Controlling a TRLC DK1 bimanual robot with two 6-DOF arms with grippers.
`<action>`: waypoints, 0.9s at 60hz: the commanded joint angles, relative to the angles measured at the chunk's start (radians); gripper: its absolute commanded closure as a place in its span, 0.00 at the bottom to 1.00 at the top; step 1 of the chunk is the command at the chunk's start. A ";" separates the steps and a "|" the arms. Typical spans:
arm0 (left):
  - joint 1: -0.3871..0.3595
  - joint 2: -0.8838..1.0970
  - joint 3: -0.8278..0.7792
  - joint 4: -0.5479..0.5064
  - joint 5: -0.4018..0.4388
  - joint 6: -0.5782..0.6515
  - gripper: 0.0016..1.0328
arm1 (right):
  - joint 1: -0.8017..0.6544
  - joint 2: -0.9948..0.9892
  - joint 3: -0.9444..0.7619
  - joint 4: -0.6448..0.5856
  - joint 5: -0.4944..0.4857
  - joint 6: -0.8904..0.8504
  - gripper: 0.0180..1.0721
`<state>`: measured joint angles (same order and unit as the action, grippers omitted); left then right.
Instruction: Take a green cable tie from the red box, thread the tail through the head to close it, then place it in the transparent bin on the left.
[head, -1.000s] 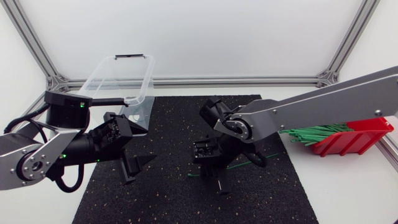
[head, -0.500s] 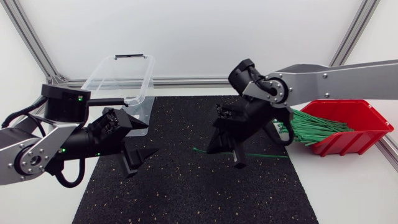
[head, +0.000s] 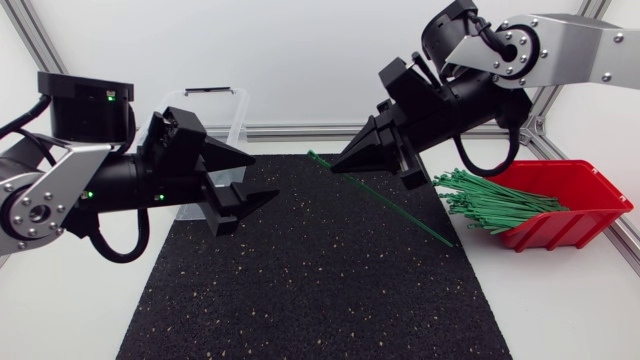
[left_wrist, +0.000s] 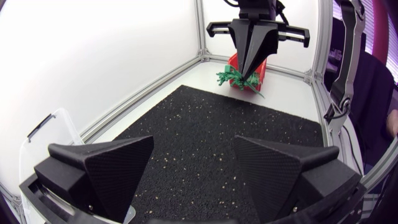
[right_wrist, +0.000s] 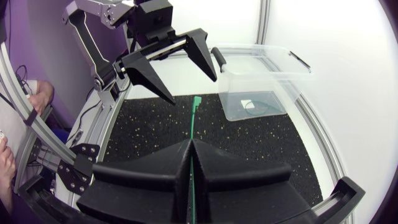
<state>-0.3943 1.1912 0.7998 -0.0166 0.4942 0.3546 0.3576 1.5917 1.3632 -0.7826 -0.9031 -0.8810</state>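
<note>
The right tool (right_wrist: 191, 144) is pressed fully closed on a thin green plastic cable tie (right_wrist: 194, 121), holding it above the speckled black mat (right_wrist: 249, 143). Only a short end of the tie sticks out ahead of the tool's tips, and its long tail slants away from the left tool (right_wrist: 194, 90), which is spread wide and empty. Past the left tool sits the clear plastic bin (right_wrist: 261, 62). Behind the right tool stands the red plastic box (head: 560, 225) of ties.

You're pinching the green cable tie (head: 400, 208) in your right gripper (head: 342, 166), tail slanting off toward four o'clock, while your left gripper (head: 258, 178) is hovering spread at its nine o'clock.
</note>
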 joint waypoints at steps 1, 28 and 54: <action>-0.008 0.013 0.053 0.014 0.027 -0.082 0.14 | -0.019 -0.012 0.025 -0.009 -0.037 0.043 0.95; -0.035 0.097 0.121 0.193 0.158 -0.329 0.17 | -0.108 -0.010 -0.024 0.052 -0.226 0.105 0.95; 0.025 0.243 0.154 0.366 0.442 -0.388 0.26 | -0.126 0.036 -0.084 0.146 -0.365 0.106 0.95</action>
<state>-0.3851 1.3903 0.9188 0.3229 0.9096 -0.0055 0.2382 1.6009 1.3006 -0.6518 -1.2488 -0.7876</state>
